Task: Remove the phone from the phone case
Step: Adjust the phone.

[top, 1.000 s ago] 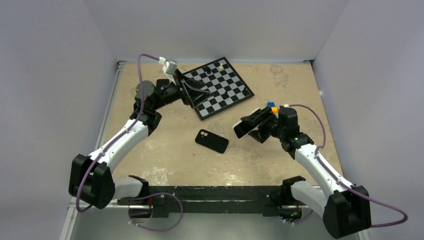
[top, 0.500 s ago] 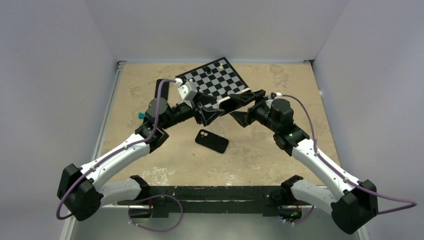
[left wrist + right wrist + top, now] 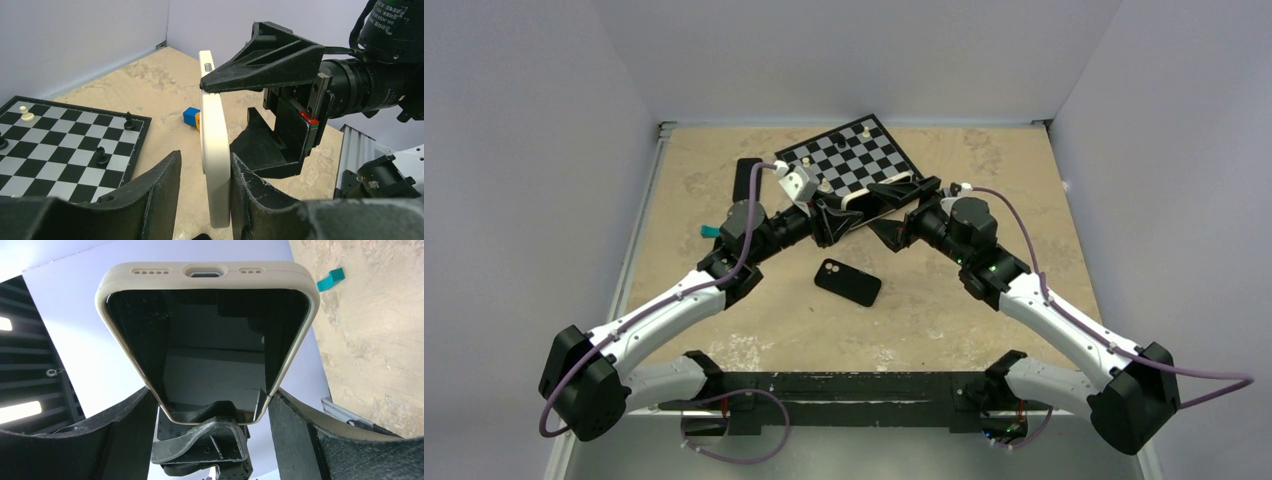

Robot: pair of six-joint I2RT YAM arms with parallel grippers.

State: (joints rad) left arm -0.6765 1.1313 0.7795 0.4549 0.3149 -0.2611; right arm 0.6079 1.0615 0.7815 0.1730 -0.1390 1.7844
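Observation:
My right gripper is shut on the phone, which hangs in the air in front of the chessboard. It has a black glass screen and a thick cream-white rim, and the fingers press its two long edges. My left gripper straddles the phone's free end. Its right finger touches one face, while a gap remains at the left finger. The black phone case lies flat on the table below, camera cut-out towards the far left, and nothing touches it.
A chessboard with a few pieces lies tilted at the back. Blue and orange blocks sit on the table beyond the phone. A small teal piece lies at the left, a black strip behind it.
Both arms swung in to meet over the middle. The right one carried the phone up and to the left. The left jaws came round its free end and narrowed.

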